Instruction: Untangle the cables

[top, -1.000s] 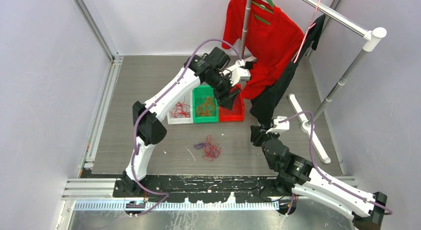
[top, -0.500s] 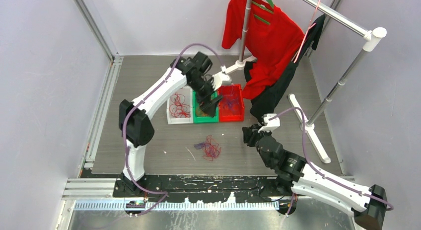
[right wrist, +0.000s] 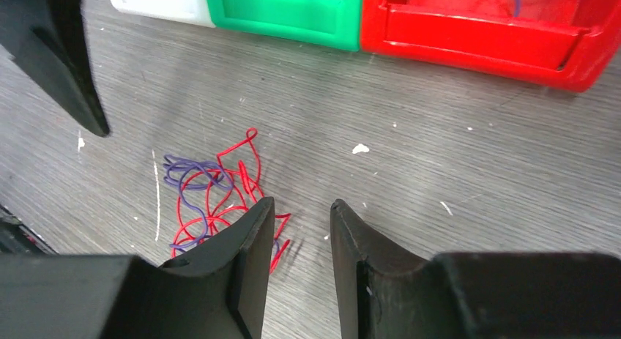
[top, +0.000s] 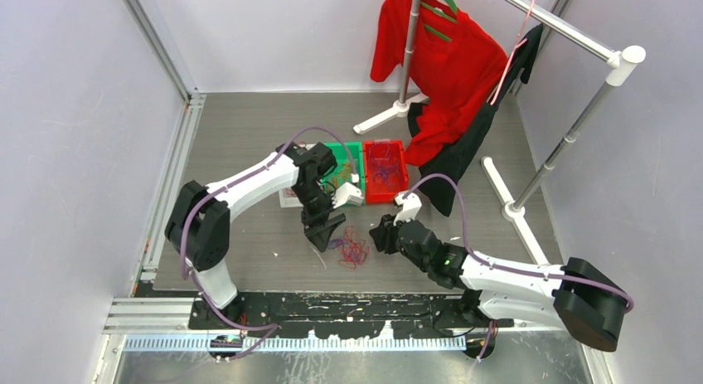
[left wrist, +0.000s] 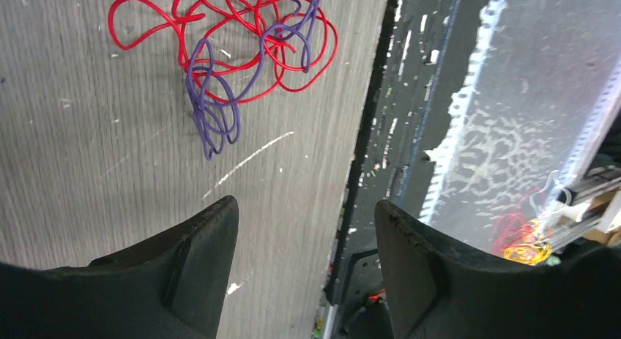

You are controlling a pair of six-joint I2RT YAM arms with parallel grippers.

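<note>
My left gripper (left wrist: 304,207) and right gripper (right wrist: 302,207) both apart, empty, flanking the cables (top: 352,247), a red-purple tangle on the table (right wrist: 476,148) before the bins (right wrist: 476,39); if I pinch several loops together, pulling may tighten the knot rather than free one.

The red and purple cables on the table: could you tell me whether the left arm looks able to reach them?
Probably yes: the left hand hangs open just beside the cables, with only bare table between them.

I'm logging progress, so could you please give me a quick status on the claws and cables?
Left claw open, empty. Right claw open, empty. Cables tangled on table between both claws. Nothing in the way.
</note>
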